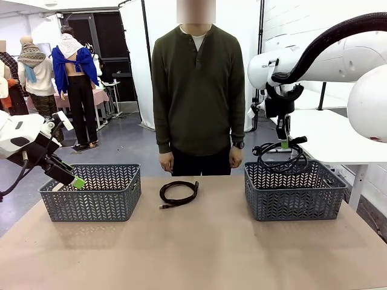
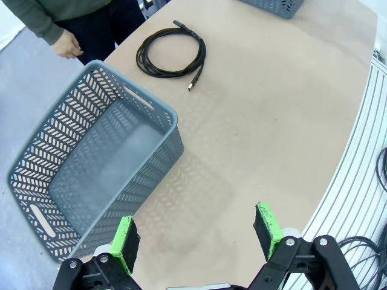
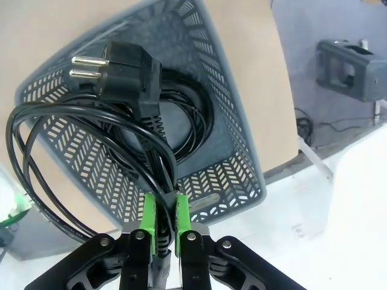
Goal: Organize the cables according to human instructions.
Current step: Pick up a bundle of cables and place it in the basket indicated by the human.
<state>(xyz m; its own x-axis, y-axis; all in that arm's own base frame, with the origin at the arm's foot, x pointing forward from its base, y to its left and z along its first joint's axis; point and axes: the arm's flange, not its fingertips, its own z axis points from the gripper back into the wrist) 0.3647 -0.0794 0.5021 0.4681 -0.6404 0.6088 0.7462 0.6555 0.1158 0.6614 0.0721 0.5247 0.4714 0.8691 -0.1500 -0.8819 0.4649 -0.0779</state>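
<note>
A broad tan table [image 1: 193, 254] is the landmark, and a person in a dark green long-sleeved top [image 1: 198, 90] stands at its far edge with both hands hanging down. A grey plastic basket with herringbone-slotted walls [image 1: 91, 202] stands toward the table's left end, and nothing lies in it. A matching grey slotted basket [image 1: 296, 202] stands toward the table's right end. Just above that right-end basket hangs a thin black power cable in loose loops with a chunky two-pin plug [image 3: 139, 78]. What looks like another black coil [image 3: 202, 115] already lies on the floor of that basket. A thin black coiled cable with a small metal-tipped plug [image 2: 202, 55] lies flat near the table's middle, toward the far edge and between the baskets. The right gripper [image 3: 164, 208] pinches the hanging cable's cords between narrow green pads over the table's right end. The left gripper [image 2: 196, 220] is spread wide with nothing in it, above the table's left end beside the basket there. By my judgement the sorting is partway: one cable seems placed, one is about to be dropped, and the middle coil is left. Small dark print on the right arm's white casing is too small to read, and no labels show on the baskets or cables.
</note>
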